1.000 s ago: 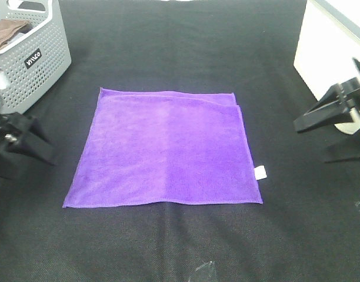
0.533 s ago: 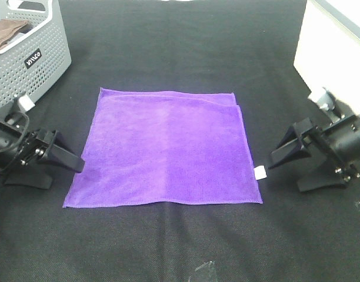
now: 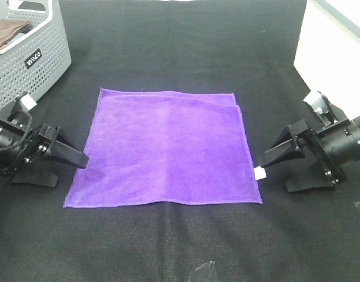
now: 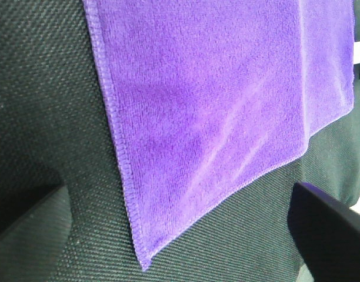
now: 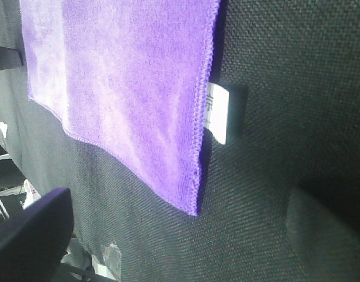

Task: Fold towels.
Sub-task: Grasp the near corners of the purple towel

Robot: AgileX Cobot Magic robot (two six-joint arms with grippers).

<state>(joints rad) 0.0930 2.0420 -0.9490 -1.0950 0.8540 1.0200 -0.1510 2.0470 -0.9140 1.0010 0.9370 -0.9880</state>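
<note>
A purple towel (image 3: 165,150) lies flat on the black table, with a fold showing along its far right edge. A white tag (image 3: 260,173) sticks out at its right edge. My left gripper (image 3: 70,170) is open, low at the towel's near left corner (image 4: 142,258), with its fingers (image 4: 27,217) on either side of the corner. My right gripper (image 3: 275,176) is open, low beside the near right corner (image 5: 195,205) and the tag (image 5: 218,111). Neither holds anything.
A grey perforated basket (image 3: 36,59) with a brown cloth (image 3: 6,32) in it stands at the far left. A white box (image 3: 333,47) stands at the far right. A scrap of clear tape (image 3: 205,269) lies near the front edge.
Both arms have come down and inward from the table's sides to the towel's near corners. The towel has not moved.
</note>
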